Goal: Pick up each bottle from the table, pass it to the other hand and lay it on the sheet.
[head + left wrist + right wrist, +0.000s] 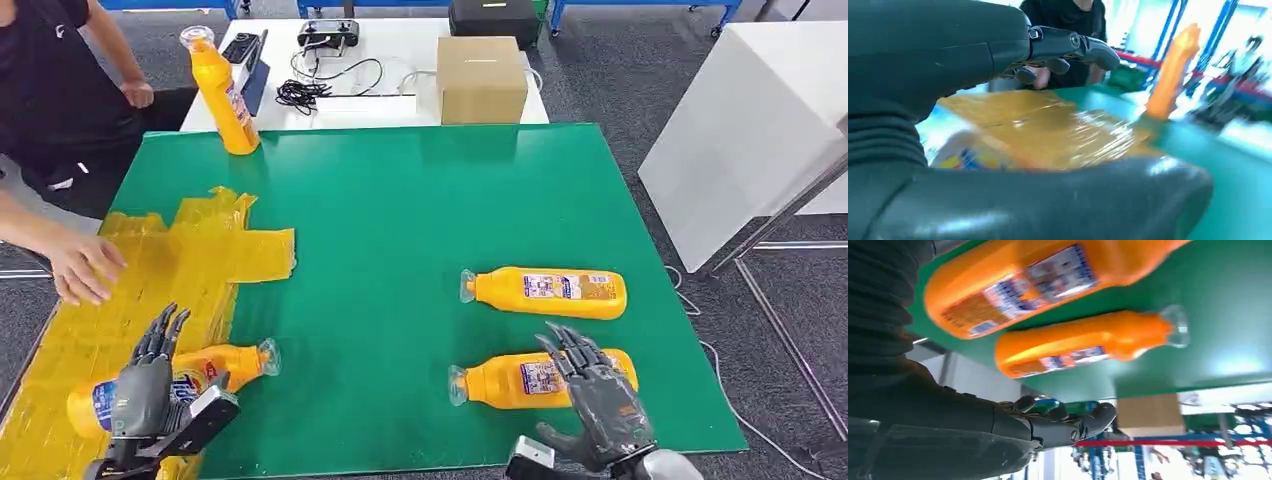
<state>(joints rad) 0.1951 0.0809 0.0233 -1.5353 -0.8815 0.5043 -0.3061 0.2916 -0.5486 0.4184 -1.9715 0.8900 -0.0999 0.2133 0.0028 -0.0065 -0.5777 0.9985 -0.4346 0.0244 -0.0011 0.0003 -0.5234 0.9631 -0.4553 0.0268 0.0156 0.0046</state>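
Hovering low at about 5 o'clock on the green table (400, 210), the right hand (600, 400), fingers spread apart and gripping nothing, palm hanging just over the label end of the nearer bottle (520, 380). Lying flat, that bottle, long axis running from 3 o'clock to 9 o'clock, clear cap pointing toward 9 and away from the palm, body end partly hidden under the fingers; whether touching yet, impossible to tell. Just beyond it toward 12 o'clock, lying parallel with cap likewise toward 9, the farther bottle (545, 292), a little apart. Across at 7 o'clock, moving in the air over the bottle on the sheet (225, 362), the left hand (150, 385), fingers stretched out and apart, not visibly clamping. Spreading under it, the yellow sheet (200, 255), with a person's hand (85, 268) pressing on its edge at 9 o'clock. Standing upright at 11 o'clock, the upright bottle (222, 92). Probably calling next for a downward close of the right hand across the nearer bottle's width, being much the closer of the two.
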